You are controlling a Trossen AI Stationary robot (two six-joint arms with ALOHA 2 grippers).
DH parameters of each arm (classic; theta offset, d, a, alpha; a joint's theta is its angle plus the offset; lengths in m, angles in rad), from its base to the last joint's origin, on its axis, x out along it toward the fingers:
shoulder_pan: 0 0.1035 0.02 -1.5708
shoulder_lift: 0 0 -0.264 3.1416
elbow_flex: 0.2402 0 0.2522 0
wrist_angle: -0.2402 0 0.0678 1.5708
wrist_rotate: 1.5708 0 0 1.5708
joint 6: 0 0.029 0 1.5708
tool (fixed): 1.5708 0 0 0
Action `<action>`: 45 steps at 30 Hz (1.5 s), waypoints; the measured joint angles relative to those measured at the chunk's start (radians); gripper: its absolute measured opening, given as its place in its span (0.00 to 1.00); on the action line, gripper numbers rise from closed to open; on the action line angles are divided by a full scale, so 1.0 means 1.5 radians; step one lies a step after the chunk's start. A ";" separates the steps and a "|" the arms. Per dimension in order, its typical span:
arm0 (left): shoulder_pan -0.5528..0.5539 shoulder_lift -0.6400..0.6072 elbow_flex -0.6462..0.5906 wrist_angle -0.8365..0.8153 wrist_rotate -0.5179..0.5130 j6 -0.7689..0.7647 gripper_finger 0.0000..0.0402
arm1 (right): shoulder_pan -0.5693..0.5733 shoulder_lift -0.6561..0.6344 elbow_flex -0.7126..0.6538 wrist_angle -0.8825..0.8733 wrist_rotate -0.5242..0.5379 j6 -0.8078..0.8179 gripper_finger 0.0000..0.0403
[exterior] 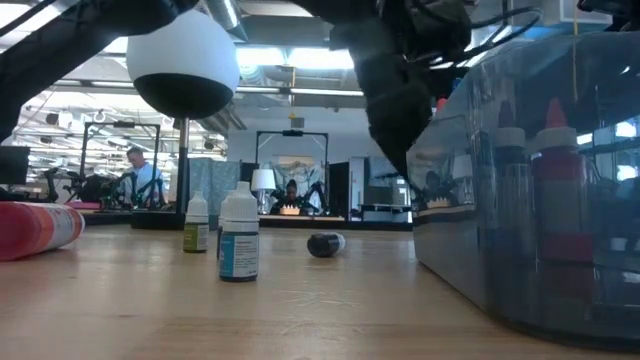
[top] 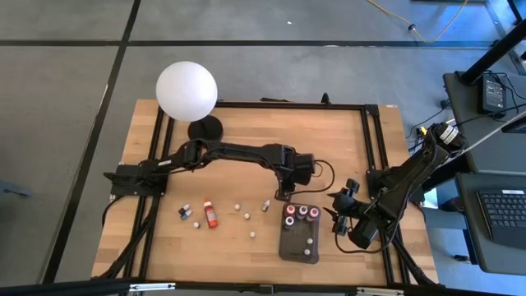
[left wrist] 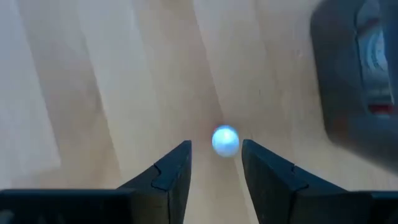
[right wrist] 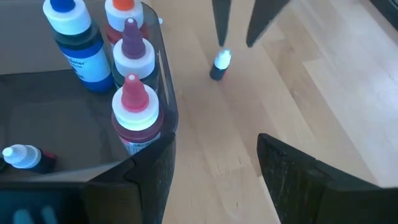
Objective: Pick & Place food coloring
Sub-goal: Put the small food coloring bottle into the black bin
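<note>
My left gripper [top: 283, 196] [left wrist: 214, 149] hangs open, pointing steeply down, just off the far left corner of the dark grey tray [top: 296, 247]. Below its fingertips [right wrist: 235, 40] a tiny dark food coloring bottle with a white cap [left wrist: 225, 140] [right wrist: 219, 65] rests on the wooden table, with a gap to each finger. Several more bottles [top: 302, 212] [right wrist: 134, 106] stand in the tray's far end. My right gripper [top: 339, 215] [right wrist: 211, 146] waits open at the tray's right side, holding nothing.
Loose small bottles [top: 246, 216] and a larger red bottle lying on its side [top: 211, 212] are scattered on the table left of the tray. A big white globe lamp [top: 186, 90] on a black base stands at the far left. A black frame [top: 370, 148] edges the table.
</note>
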 joint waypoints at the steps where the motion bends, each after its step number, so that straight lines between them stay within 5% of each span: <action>1: 0.000 -0.002 0.000 -0.012 0.000 0.000 0.34 | 0.000 0.000 0.000 -0.001 0.000 0.000 0.56; 10: 0.032 -0.118 -0.049 -0.095 0.048 -0.046 0.34 | 0.000 0.000 0.000 -0.001 -0.004 -0.001 0.56; 18: 0.035 -0.346 -0.411 0.239 0.073 -0.113 0.34 | 0.000 0.000 0.000 0.021 -0.036 0.003 0.56; 23: 0.012 -0.512 -0.681 0.541 0.070 -0.170 0.33 | -0.003 0.000 0.000 0.029 -0.028 0.000 0.56; 29: -0.023 -0.658 -0.931 0.841 0.011 -0.185 0.34 | -0.033 0.000 0.016 0.027 0.003 -0.019 0.56; 36: -0.051 -0.775 -1.070 0.975 -0.013 -0.145 0.34 | -0.139 0.000 0.128 0.033 -0.086 -0.070 0.56; 45: -0.065 -0.821 -1.140 0.963 -0.013 -0.140 0.34 | -0.351 0.000 0.219 0.045 -0.264 -0.123 0.56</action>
